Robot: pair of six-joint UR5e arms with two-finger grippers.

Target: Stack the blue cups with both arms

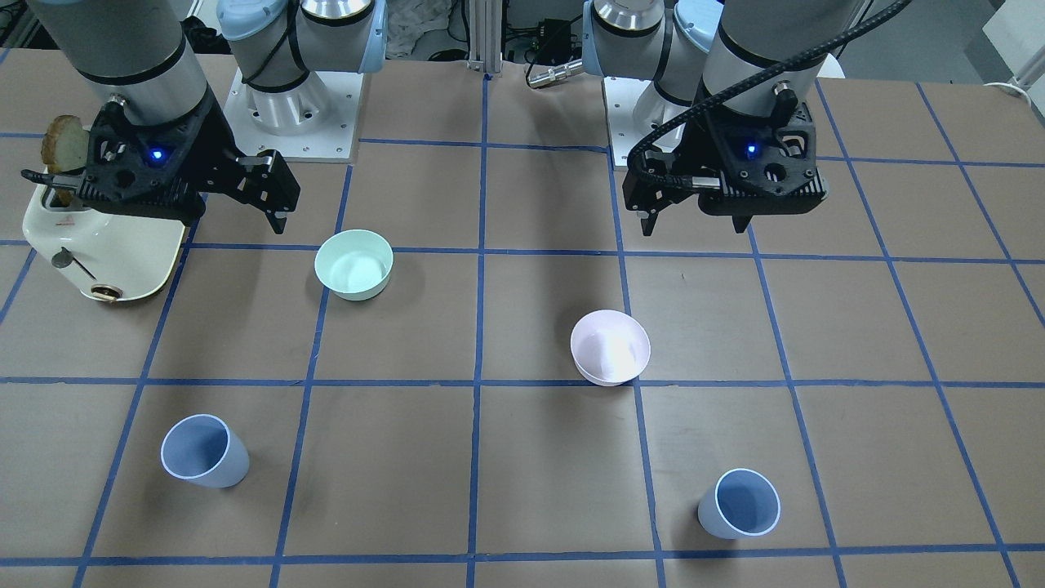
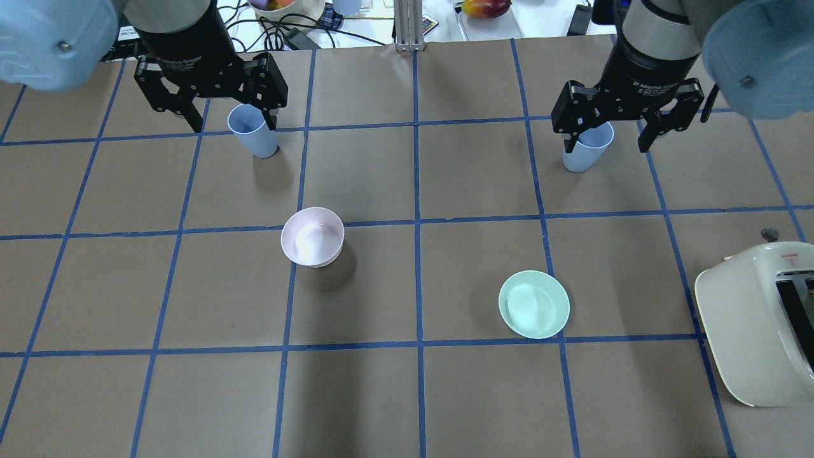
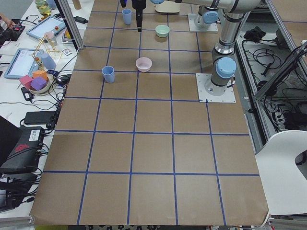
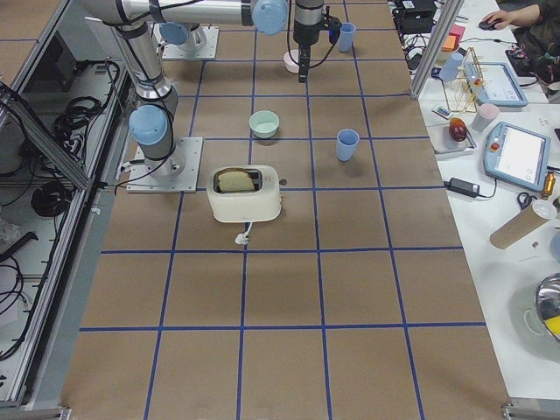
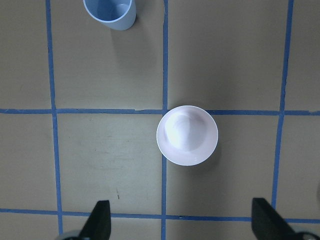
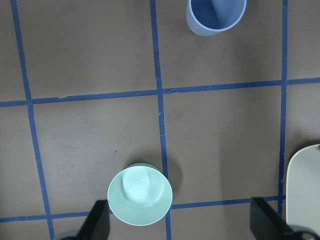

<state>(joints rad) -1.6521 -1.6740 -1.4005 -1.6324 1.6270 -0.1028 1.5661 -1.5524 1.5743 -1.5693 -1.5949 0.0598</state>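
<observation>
Two blue cups stand upright on the table. One (image 2: 253, 130) is on my left side; it also shows in the front view (image 1: 739, 504) and at the top of the left wrist view (image 5: 110, 12). The other cup (image 2: 586, 147) is on my right side; it also shows in the front view (image 1: 204, 452) and in the right wrist view (image 6: 216, 15). My left gripper (image 2: 222, 114) hangs open and empty high above the table, over the pink bowl (image 5: 187, 135). My right gripper (image 2: 609, 137) hangs open and empty high above the mint-green bowl (image 6: 140, 195).
The pink bowl (image 2: 312, 236) and the mint-green bowl (image 2: 534, 304) sit mid-table between the cups and the arm bases. A cream toaster (image 2: 757, 331) holding a bread slice (image 1: 64, 143) stands on my right side, under the right arm.
</observation>
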